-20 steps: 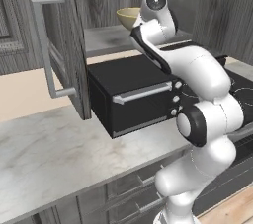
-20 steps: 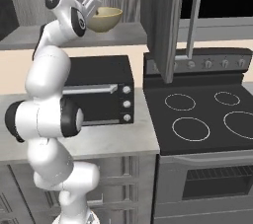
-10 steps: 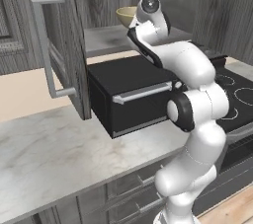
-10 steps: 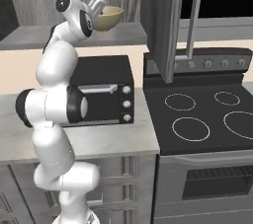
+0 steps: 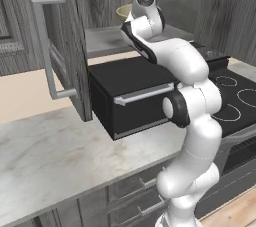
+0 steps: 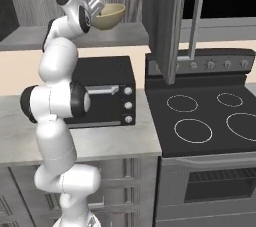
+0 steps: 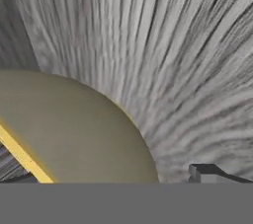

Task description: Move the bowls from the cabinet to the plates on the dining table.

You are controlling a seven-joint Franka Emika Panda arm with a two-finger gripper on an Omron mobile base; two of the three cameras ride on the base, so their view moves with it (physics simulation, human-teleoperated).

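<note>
One tan bowl (image 6: 109,16) sits on the open cabinet's (image 6: 167,18) shelf above the black toaster oven (image 6: 107,96), right against the pincer (image 6: 96,7), whose jaws stand spread wide at the bowl's rim, gripping nothing.

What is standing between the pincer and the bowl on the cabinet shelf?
Nothing visible does. The pincer is open and right at the rim of the bowl on the shelf of the cabinet, and the door is swung aside. Whether a finger touches the bowl cannot be told.
</note>
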